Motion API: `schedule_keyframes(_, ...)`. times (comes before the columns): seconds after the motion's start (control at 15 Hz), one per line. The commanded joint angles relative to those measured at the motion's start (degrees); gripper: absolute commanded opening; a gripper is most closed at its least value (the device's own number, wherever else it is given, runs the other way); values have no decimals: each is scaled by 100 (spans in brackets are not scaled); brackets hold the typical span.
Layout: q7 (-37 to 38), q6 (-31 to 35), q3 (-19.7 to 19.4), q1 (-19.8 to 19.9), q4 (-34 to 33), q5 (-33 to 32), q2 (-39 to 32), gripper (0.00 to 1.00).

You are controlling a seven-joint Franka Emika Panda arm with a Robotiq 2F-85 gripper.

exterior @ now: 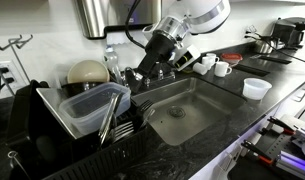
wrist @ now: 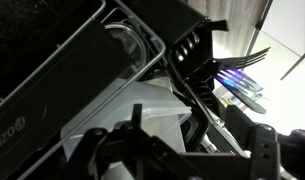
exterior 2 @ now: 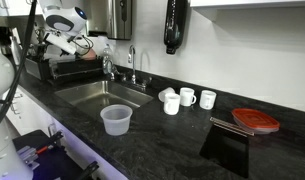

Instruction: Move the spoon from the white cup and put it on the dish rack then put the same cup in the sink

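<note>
My gripper [exterior: 145, 70] [exterior 2: 82, 47] hangs over the sink-side end of the black dish rack [exterior: 52, 135] [exterior 2: 50, 68]. In the wrist view the gripper [wrist: 180, 160] is open, its fingers [wrist: 267, 150] wide apart above the rack's [wrist: 52, 60] utensil section. A thin metal bar [wrist: 217, 118] runs slantwise between them; I cannot tell whether it is the spoon. Three white cups [exterior 2: 172, 102] [exterior: 223, 69] stand together on the counter past the sink [exterior: 187, 115] [exterior 2: 97, 95], far from the gripper. I cannot tell which one is the task's cup.
The rack holds a clear plastic container [exterior: 92, 110] [wrist: 122, 120], a round bowl [exterior: 88, 72] and forks [wrist: 242, 60]. The chrome faucet [exterior 2: 132, 62] rises behind the sink. A wider handle-less tub [exterior: 256, 88] [exterior 2: 116, 119] sits near the counter's front edge. A red lid [exterior 2: 255, 120] lies further along.
</note>
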State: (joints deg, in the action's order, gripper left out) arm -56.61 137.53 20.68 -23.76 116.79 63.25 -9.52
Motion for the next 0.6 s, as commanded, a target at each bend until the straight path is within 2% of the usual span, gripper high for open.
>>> schedule_keyframes(0.0,356,154,65,55,288,-159,437,100)
schedule_keyframes(0.27,713,293,38,91,793,-202,1066,100)
schedule_keyframes(0.53,1084,932,-26,179,1489,-241,1839,100)
